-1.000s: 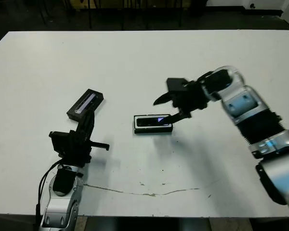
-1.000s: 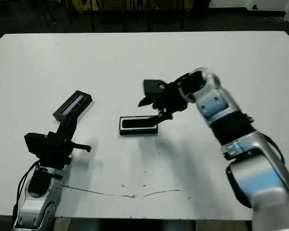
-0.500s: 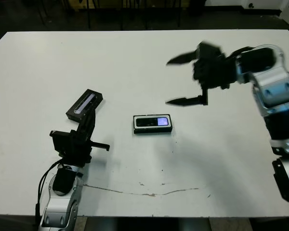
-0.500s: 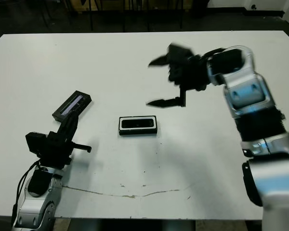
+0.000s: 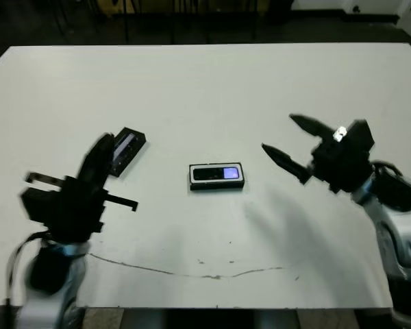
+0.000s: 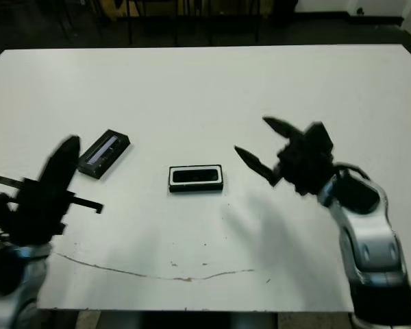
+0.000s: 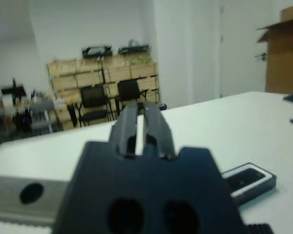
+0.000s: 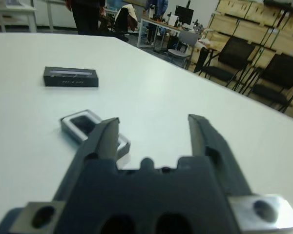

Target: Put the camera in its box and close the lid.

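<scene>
The camera (image 5: 217, 173) lies in the box (image 5: 217, 184) at table centre. The lid (image 5: 125, 150) rests at nine o'clock, uncovered for pickup. Left gripper (image 7: 142, 126), fingers pressed together, hangs near it; right gripper (image 5: 290, 145), spread and empty, sits at three o'clock.

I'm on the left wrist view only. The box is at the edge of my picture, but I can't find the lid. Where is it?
Observer: The lid lies flat on the table, to the robot's left of the box and apart from it.
Operator: Is the camera in yet?
Observer: Yes. The camera lies in the box with its bluish panel facing up, uncovered.
Operator: And the right gripper?
Observer: The right gripper is open and empty, above the table on the box's right, not touching it.
</scene>
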You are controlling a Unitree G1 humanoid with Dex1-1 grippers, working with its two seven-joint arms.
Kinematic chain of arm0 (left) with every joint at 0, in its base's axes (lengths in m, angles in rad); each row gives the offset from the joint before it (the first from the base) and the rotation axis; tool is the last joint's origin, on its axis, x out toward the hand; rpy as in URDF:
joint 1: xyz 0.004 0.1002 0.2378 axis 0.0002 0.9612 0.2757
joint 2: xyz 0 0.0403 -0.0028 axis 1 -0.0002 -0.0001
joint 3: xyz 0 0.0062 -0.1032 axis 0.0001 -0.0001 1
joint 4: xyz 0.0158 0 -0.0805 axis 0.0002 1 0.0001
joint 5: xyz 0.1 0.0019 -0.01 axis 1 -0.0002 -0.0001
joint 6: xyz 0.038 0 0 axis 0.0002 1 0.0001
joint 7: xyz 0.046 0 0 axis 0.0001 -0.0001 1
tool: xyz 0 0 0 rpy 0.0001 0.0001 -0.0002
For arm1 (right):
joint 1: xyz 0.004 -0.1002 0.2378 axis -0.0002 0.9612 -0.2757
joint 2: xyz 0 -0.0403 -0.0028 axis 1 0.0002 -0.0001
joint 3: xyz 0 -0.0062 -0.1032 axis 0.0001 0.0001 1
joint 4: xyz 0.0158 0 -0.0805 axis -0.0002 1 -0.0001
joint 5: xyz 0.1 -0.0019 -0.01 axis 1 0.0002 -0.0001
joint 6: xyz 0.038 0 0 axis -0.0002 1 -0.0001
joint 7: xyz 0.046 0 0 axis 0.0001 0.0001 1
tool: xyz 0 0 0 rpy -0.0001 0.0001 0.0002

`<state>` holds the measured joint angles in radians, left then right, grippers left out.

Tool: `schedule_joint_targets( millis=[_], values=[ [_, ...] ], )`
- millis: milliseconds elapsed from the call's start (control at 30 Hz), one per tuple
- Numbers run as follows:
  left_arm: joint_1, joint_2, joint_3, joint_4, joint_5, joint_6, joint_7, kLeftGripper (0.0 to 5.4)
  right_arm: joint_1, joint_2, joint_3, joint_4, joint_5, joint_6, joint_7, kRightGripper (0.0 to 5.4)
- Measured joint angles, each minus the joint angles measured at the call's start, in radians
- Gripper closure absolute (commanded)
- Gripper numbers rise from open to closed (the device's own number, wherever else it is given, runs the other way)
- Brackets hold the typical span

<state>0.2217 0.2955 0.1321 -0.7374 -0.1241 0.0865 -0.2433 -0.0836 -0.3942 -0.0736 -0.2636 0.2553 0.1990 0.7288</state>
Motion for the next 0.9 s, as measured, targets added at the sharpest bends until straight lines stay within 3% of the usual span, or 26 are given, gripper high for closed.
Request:
schedule_joint_targets(
  millis=[133,467,633,833,900],
  values=[
    [-0.133,0.115,0.056,0.049,0.011,0.093,-0.036,3.86,0.026,-0.006,-0.001,-0.005,0.001,-0.017,-0.012,3.61],
    [-0.413,0.149,0.004,0.307,0.003,0.266,-0.073,2.03,0.024,-0.031,0.004,0.008,0.008,-0.052,-0.013,5.39],
    [-0.476,0.163,-0.077,0.465,0.027,0.304,-0.121,1.09,0.012,-0.038,0.012,0.033,0.015,-0.080,0.002,5.40],
    [-0.501,0.105,-0.073,0.550,-0.084,0.409,-0.162,0.00,0.011,-0.048,0.015,0.045,0.015,-0.083,-0.001,5.40],
    [-0.502,0.097,-0.069,0.573,-0.105,0.413,-0.170,0.00,0.011,-0.049,0.015,0.047,0.015,-0.083,-0.001,5.40]
  ],
)
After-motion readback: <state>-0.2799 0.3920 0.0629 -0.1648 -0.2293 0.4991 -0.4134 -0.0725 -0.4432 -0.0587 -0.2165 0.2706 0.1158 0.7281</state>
